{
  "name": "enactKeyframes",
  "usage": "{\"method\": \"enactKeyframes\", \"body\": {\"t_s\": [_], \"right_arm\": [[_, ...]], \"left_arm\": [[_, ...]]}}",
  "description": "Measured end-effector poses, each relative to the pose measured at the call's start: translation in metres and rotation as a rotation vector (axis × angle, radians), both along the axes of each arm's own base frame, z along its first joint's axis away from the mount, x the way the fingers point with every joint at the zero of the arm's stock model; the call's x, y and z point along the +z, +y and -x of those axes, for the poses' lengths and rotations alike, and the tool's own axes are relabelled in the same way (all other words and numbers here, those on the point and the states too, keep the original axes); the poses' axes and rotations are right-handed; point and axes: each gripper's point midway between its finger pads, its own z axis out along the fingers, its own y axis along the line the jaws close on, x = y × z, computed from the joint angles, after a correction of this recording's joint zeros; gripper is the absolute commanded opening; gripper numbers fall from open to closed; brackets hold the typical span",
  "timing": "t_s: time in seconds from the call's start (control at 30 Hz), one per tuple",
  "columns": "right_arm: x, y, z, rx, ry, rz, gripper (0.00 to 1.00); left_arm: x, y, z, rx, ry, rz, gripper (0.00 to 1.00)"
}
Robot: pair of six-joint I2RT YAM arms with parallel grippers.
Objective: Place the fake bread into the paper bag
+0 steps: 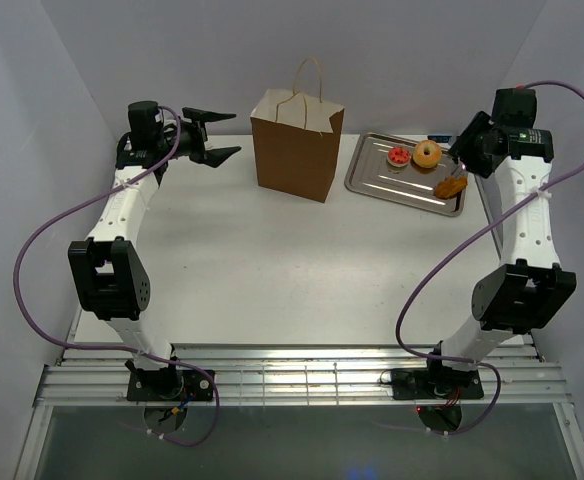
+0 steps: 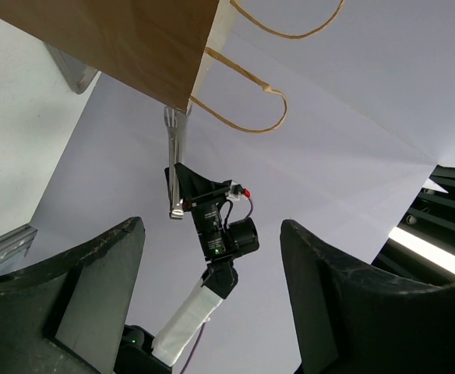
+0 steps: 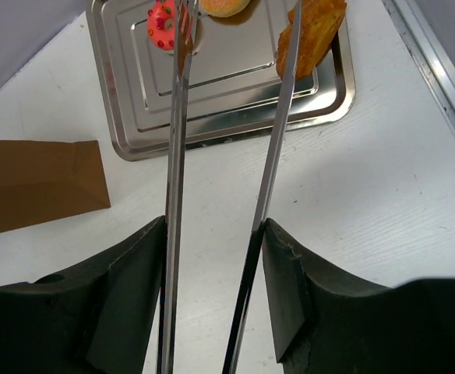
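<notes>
From above, you are working the pick-up step: your right claw (image 1: 467,155) is hanging over the tray (image 1: 372,185) at the far right of the surface (image 1: 272,270). The tray is holding the fake bread (image 1: 428,153), with only three pieces showing: a red tart (image 1: 399,156), an orange donut (image 1: 429,155) and a golden bun (image 1: 450,186). The paper bag (image 1: 297,150) is standing upright just left of the tray; its inside is not showing, so I cannot tell what it is holding. Your left claw (image 1: 215,135) is hovering further left, near the bag. Its wrist view is showing the jaws standing wide with nothing between them. The right wrist view is showing that claw clamping the tongs (image 3: 175,156), whose arms are standing apart, one tip by the tart, the other by the bun. Next, I judge, you are needing to centre the tips on one pastry, squeeze, then carry it left over the bag's mouth.
</notes>
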Motion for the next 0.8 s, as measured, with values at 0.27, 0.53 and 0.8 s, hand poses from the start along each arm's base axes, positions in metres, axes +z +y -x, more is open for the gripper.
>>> {"method": "enactKeyframes", "body": {"t_s": [0.27, 0.53, 0.8], "right_arm": [[-0.044, 0.004, -0.008, -0.011, 0.104, -0.059, 0.57], [-0.081, 0.005, -0.014, -0.023, 0.185, -0.091, 0.60], [-0.108, 0.003, -0.023, -0.027, 0.236, -0.095, 0.61]], "left_arm": [[0.004, 0.000, -0.001, -0.003, -0.019, 0.004, 0.80], [0.004, 0.000, 0.000, -0.007, -0.026, -0.006, 0.80], [0.001, 0.019, -0.005, 0.031, -0.015, -0.015, 0.80]]}}
